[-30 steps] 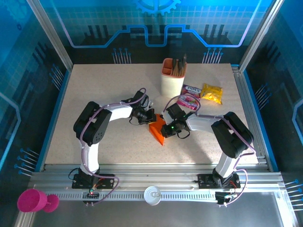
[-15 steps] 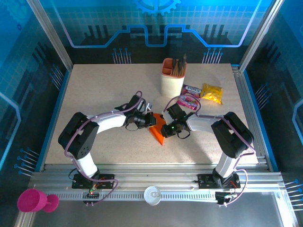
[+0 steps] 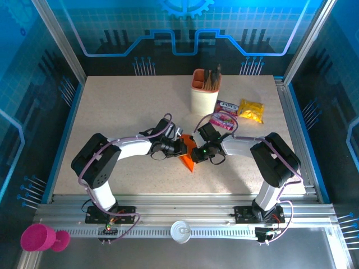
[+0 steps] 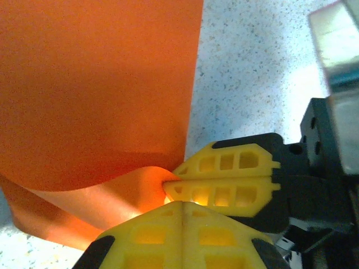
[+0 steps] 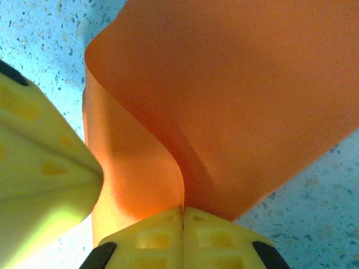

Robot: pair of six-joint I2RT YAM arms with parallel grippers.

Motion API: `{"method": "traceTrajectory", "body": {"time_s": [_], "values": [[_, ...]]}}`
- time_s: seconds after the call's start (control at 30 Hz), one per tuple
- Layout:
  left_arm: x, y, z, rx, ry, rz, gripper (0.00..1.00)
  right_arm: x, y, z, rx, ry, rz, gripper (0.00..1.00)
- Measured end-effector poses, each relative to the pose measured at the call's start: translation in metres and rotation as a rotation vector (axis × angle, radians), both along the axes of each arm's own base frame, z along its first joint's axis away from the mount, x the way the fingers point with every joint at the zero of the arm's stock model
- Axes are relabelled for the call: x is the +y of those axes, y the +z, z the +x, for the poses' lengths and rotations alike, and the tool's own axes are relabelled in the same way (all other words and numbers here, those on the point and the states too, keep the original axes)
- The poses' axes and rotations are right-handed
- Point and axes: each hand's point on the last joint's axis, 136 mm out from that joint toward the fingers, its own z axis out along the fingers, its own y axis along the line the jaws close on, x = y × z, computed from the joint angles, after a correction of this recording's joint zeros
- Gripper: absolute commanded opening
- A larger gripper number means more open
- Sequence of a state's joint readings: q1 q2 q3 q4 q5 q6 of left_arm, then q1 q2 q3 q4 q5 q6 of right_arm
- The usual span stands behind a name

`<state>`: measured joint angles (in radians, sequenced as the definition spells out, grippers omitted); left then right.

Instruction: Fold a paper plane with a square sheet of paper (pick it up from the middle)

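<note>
Lying near the middle of the table (image 3: 123, 106), the square sheet of paper (image 3: 188, 158) is seen from above as a small orange shape, partly creased and lifted, with both arms brought in upon it. The left gripper (image 3: 180, 147) is brought over it from 9 o'clock and the right gripper (image 3: 194, 153) from 3 o'clock, so that the two are set just beside each other over the middle of the sheet. In the right wrist view the right gripper's yellow fingers (image 5: 151, 238) are pressed together, and a curled fold of the paper is drawn down into their seam and clamped there. The left gripper's fingers (image 5: 39, 185) are seen at 9 o'clock of that view, closed and held above the sheet. In the left wrist view its own fingers (image 4: 146, 238) are shut at 6 o'clock with the lower flap running beneath them; no paper is pinched between them. A beige pen cup (image 3: 203, 95) is stood at 12 o'clock of the paper, and a pink packet (image 3: 224, 120) and a yellow packet (image 3: 251, 110) are laid at about 2 o'clock, apart from it.
</note>
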<state>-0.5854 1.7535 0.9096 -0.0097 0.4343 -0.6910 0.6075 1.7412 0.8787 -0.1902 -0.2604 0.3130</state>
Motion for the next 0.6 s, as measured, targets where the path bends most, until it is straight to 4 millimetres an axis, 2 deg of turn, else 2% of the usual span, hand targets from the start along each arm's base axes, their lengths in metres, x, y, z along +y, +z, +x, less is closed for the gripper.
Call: {"method": "traceTrajectory", "body": {"time_s": [0.27, 0.6], "values": [[0.005, -0.022, 0.0, 0.022, 0.01, 0.05, 0.0, 0.0, 0.0, 0.0, 0.0, 0.003, 0.001, 0.0], [0.012, -0.034, -0.005, 0.03, 0.019, 0.076, 0.0, 0.002, 0.0, 0.0, 0.001, 0.007, 0.012, 0.0]]}}
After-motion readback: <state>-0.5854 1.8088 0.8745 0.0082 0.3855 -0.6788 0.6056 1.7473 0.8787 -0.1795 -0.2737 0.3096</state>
